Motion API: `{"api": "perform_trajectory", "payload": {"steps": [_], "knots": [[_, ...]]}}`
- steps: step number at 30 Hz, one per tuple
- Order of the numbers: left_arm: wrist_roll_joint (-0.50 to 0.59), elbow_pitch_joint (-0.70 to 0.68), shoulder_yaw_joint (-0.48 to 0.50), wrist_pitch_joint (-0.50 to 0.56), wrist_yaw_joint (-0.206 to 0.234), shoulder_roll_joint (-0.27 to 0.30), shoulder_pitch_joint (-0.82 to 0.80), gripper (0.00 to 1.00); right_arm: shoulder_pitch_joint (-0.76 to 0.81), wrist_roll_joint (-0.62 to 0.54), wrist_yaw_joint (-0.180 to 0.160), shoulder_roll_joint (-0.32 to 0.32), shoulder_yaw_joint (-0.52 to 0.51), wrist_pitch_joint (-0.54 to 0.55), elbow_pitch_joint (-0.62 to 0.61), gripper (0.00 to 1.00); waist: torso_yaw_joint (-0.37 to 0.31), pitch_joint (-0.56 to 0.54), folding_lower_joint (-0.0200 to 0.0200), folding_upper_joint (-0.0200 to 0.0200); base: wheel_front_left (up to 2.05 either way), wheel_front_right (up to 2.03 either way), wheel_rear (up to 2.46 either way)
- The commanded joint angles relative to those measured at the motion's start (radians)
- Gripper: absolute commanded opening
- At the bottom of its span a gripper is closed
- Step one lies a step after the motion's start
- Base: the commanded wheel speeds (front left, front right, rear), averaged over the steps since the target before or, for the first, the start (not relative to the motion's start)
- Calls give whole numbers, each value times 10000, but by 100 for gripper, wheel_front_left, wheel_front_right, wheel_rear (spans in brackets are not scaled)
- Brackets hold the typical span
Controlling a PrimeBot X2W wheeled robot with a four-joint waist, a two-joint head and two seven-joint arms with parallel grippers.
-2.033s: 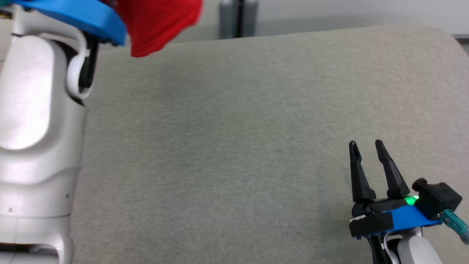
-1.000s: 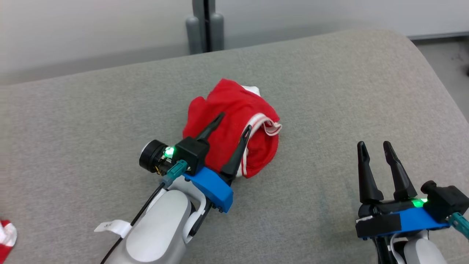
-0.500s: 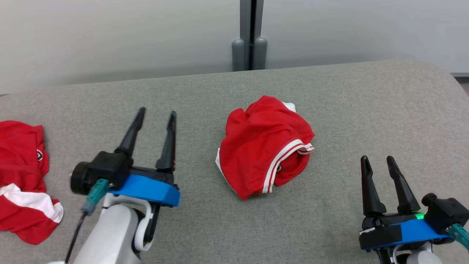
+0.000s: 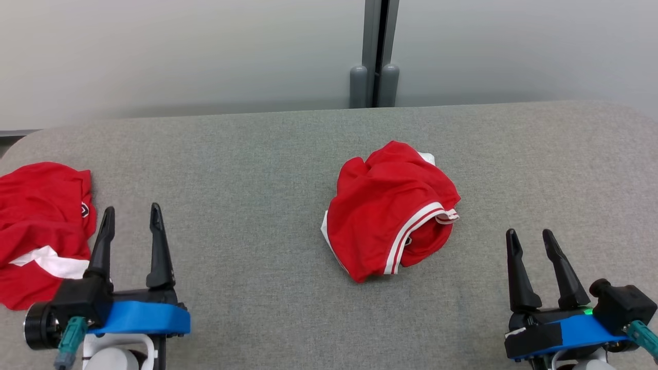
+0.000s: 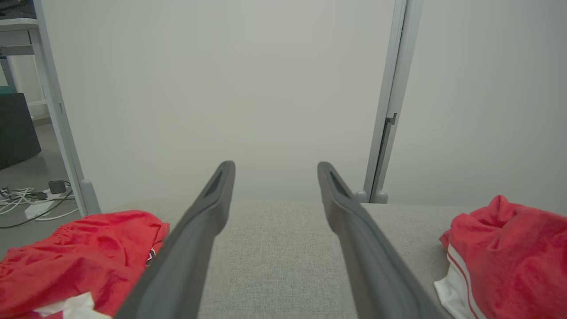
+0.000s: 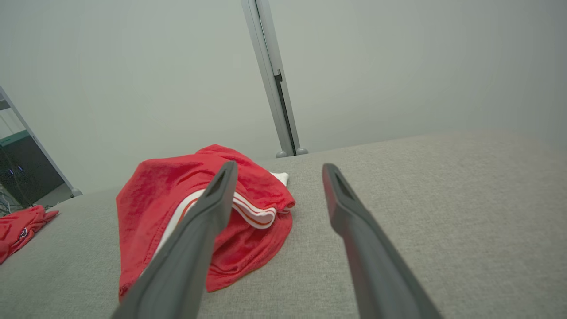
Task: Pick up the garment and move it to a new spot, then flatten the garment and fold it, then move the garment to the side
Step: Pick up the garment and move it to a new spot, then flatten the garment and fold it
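Two grippers stand released and empty: the left gripper (image 4: 132,208) has let go and drawn back, leaving the crumpled red garment (image 4: 385,216) on the grey tabletop (image 4: 257,169) to its right, forward-left of the right gripper (image 4: 528,232); flattening looks next

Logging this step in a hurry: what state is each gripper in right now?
Left gripper: jaws open, holding nothing.
Right gripper: jaws open, holding nothing.

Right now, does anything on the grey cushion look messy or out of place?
Yes. The red garment in the middle lies crumpled in a heap, its white-striped edge curled over. A second red garment is bunched at the left edge. Nothing looks spilled or damaged.
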Motion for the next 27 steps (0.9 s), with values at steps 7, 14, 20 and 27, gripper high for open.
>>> {"api": "perform_trajectory", "payload": {"steps": [7,14,20,27], "knots": [[663,73,255,-25,-86,-290,636,100,169,-52,25,-44,-74,-30,233,100,85,-10,1,0,0,0,0],[945,339,543,-26,-322,-608,714,100,132,-107,25,-44,-127,-30,544,100,115,-8,1,0,0,0,0],[1135,493,749,-26,-505,-731,621,100,48,-134,23,-44,-172,-30,738,100,131,-33,1,0,0,0,0],[1352,501,771,-26,-689,-956,384,100,-1004,-643,25,-44,-138,162,1066,100,323,110,1,0,0,0,0]]}}
